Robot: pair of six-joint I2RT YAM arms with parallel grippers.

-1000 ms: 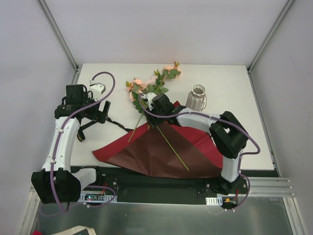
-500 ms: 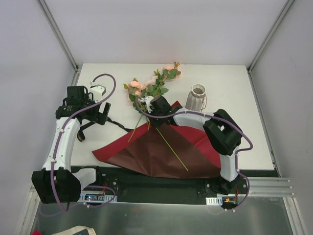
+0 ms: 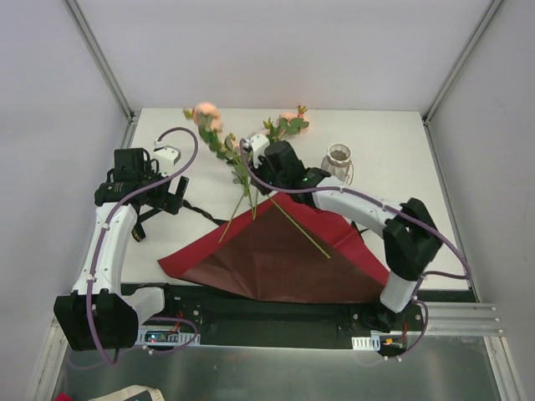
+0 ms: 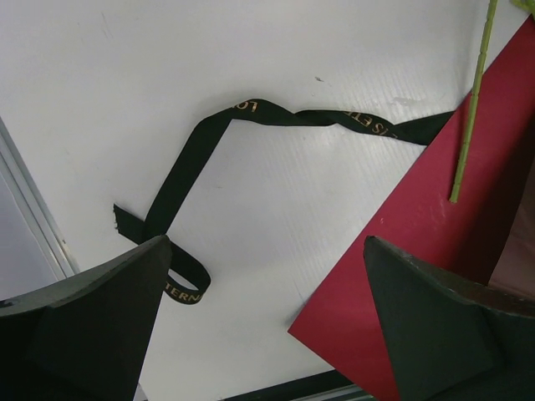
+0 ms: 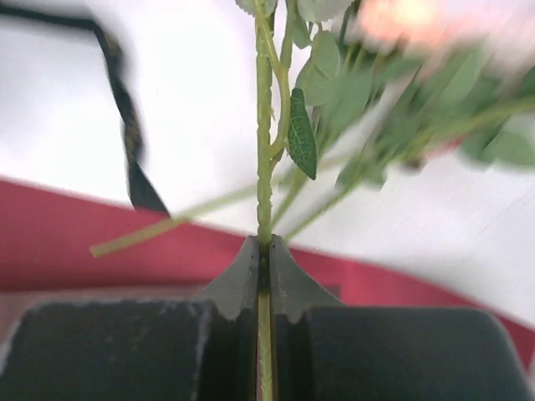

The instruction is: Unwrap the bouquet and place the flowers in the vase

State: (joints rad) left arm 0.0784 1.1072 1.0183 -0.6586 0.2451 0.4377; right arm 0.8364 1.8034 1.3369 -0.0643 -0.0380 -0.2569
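The bouquet lies undone: its dark red paper [image 3: 276, 255] is spread flat at the near middle, and the black ribbon [image 3: 201, 213] trails off its left corner. My right gripper [image 3: 251, 159] is shut on the thin green stem [image 5: 264, 167] of one peach-pink rose [image 3: 205, 113], which is held up over the table's far left-middle. The other flowers [image 3: 288, 125] lie behind the gripper, their stems [image 3: 238, 209] reaching onto the paper. The ribbed whitish vase [image 3: 338, 165] stands upright behind the right forearm. My left gripper [image 3: 167, 196] hangs open over the ribbon [image 4: 251, 109], holding nothing.
In the left wrist view the paper's red corner [image 4: 418, 251] lies under the right finger, with one stem end [image 4: 472, 100] on it. Metal frame posts [image 3: 100, 58] rise at the table's far corners. The black base rail [image 3: 276, 313] runs along the near edge.
My right gripper has shut on one rose stem and lifted it, so the rose head has swung up and to the left. The left arm has barely moved.
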